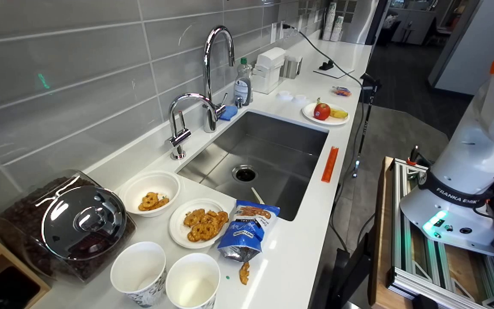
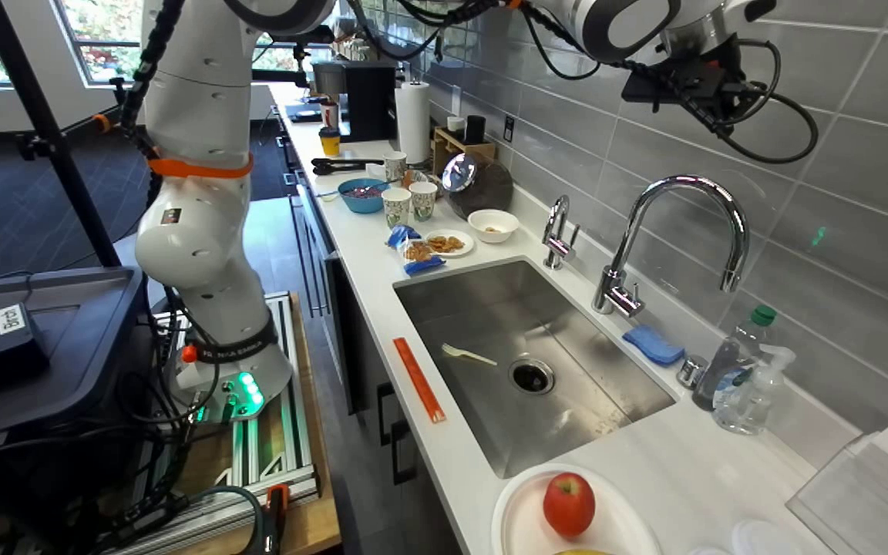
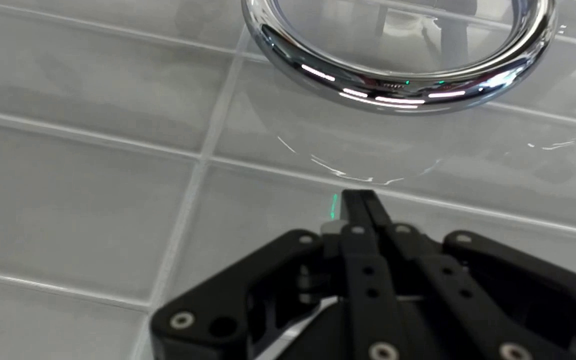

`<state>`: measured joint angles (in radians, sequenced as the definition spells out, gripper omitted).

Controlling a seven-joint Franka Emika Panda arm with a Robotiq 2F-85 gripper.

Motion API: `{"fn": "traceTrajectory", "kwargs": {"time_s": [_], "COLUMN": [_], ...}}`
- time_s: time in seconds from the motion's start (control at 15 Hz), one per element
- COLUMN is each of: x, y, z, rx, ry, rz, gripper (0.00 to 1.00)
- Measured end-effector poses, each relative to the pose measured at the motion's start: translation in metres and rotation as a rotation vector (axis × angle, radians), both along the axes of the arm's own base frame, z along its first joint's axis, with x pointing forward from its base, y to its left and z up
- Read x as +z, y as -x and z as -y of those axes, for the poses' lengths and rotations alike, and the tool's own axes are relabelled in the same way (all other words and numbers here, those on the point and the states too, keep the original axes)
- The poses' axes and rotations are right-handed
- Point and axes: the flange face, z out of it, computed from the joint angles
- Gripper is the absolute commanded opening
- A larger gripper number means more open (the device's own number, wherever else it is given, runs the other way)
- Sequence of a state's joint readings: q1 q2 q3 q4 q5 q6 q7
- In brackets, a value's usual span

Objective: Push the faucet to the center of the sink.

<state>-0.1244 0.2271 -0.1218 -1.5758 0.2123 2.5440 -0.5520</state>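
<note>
Two fingers [image 3: 352, 205] pressed flush together in the wrist view, so the gripper [image 3: 365, 197] is clenched on itself. Faucet [image 3: 403, 92] arch crosses the top of that view, gap visible between chrome and fingers; grey tile wall [image 3: 83, 200] behind.

In an exterior view, arm [image 2: 182, 239] reaches across and the gripper hangs higher than the faucet. Faucet stands on the wall side of the sink [image 2: 490, 301], spout turned along the wall toward the dish soap bottle [image 2: 729, 358]. Blue sponge [image 2: 653, 344] just beside its base. Pale fork [image 2: 469, 354] lies in the sink near the drain [image 2: 531, 376]; orange strip [image 2: 418, 379] along the front edge.

In an exterior view, faucet [image 1: 207, 81] rises beyond the short tap [image 1: 181, 136]. Blue pretzel bag [image 1: 246, 229] at the sink's near end, next to a pretzel plate [image 1: 176, 219] and, past that, a white bowl [image 1: 131, 184]. Fruit plate [image 1: 308, 112] with apple [image 1: 322, 111] and banana [image 1: 338, 113] at the far corner.
</note>
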Motion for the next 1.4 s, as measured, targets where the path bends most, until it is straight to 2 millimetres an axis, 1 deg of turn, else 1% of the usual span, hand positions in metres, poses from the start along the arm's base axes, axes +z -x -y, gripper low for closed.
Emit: {"fn": "traceTrajectory", "kwargs": {"time_s": [0.07, 0.2, 0.4, 0.53, 1.07, 1.27, 1.4], "x": [0.001, 0.002, 0.000, -0.004, -0.039, -0.052, -0.057], "y": [0.000, 0.000, -0.002, -0.004, -0.014, -0.020, -0.026], "z": [0.000, -0.001, -0.006, -0.007, 0.006, 0.010, 0.013], "rx": [0.000, 0.003, 0.012, 0.013, 0.008, 0.018, 0.021], "ry": [0.000, 0.001, -0.012, -0.029, -0.116, -0.145, -0.154], "rz": [0.002, 0.003, 0.004, 0.001, -0.014, -0.003, 0.024], "gripper": [0.01, 0.00, 0.00, 0.00, 0.00, 0.00, 0.00]}}
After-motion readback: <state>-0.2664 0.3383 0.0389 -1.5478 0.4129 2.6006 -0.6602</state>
